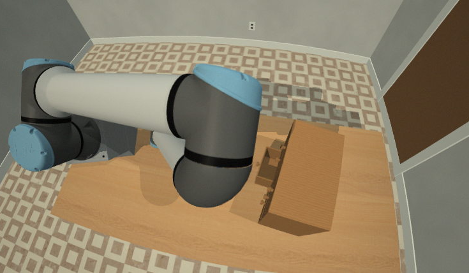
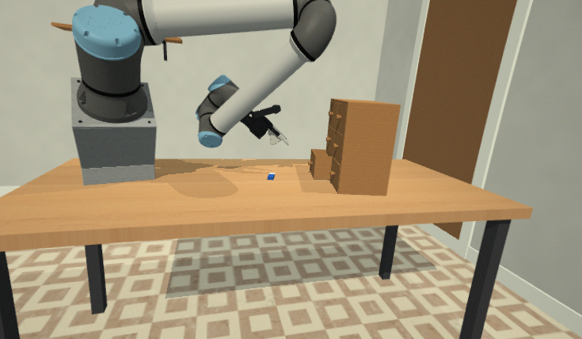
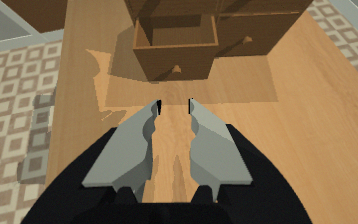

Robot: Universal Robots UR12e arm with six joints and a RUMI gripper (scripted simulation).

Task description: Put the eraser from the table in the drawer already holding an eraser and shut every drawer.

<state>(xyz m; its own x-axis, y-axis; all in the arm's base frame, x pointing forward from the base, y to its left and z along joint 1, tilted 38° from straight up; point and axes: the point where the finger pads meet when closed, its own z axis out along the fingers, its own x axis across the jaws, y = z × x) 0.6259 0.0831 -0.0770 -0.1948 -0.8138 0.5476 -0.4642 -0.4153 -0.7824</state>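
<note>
Here's the table (image 1: 144,233) (image 2: 242,210) (image 3: 305,125), carrying everything, and the arm (image 1: 106,94) (image 2: 225,17) reaches across it, elbow high, probably to angle the hand down towards the drawers. The chest (image 1: 307,169) (image 2: 368,147) (image 3: 260,32) stands upright, drawer fronts facing the arm, which is what makes them reachable. One bottom drawer (image 1: 264,179) (image 2: 322,164) (image 3: 165,61) sits pulled out, perhaps for a look inside; no eraser shows in the part I can see, so whether it's the right one, I can't tell. With no stops, it wants gentle handling!

Now the gripper (image 2: 285,143) (image 3: 174,100): jaws drawn fairly close, a narrow gap left, nothing between them. That slimmer shape would suit pushing or working a small knob (image 1: 257,164) (image 2: 310,162) (image 3: 177,69). And the blue-and-white eraser (image 2: 271,176)? On the table, in front of the chest, ungrasped, still to be put away.
</note>
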